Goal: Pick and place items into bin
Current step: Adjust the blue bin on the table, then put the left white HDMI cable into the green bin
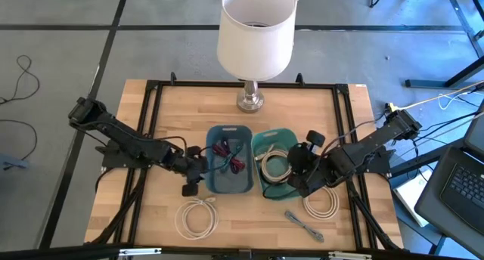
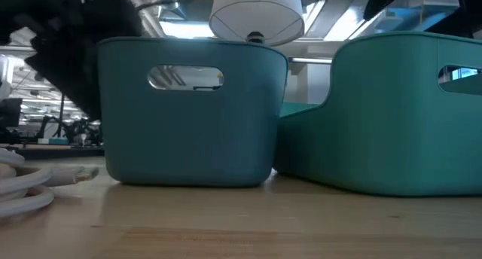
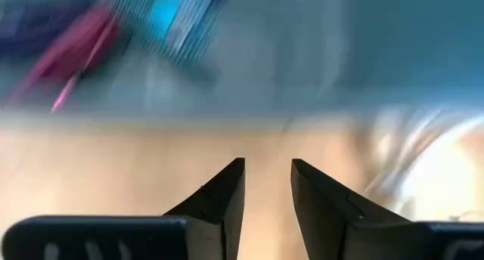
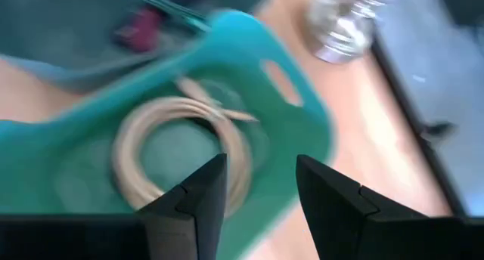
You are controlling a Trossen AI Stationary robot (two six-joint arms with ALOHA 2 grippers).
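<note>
A blue-grey bin (image 1: 231,160) holds red and purple straps (image 1: 224,148) and a teal cable (image 1: 236,165). Beside it, a teal bin (image 1: 274,163) holds one white coiled cable (image 1: 272,165), which also shows in the right wrist view as the coil (image 4: 178,150). Two more white coils (image 1: 197,217) (image 1: 321,205) and a grey strap (image 1: 304,224) lie flat on the table. My left gripper (image 3: 268,192) is open and empty, low by the blue-grey bin's near left corner (image 1: 190,186). My right gripper (image 4: 261,192) is open and empty above the teal bin's near right part (image 1: 296,181).
A white-shaded lamp (image 1: 255,33) stands on its metal foot (image 1: 250,101) at the table's far edge. A black frame (image 1: 151,109) runs round the tabletop. In the low view the blue-grey bin (image 2: 188,116) and the teal bin (image 2: 392,116) stand side by side, with a white coil (image 2: 22,185) to their left.
</note>
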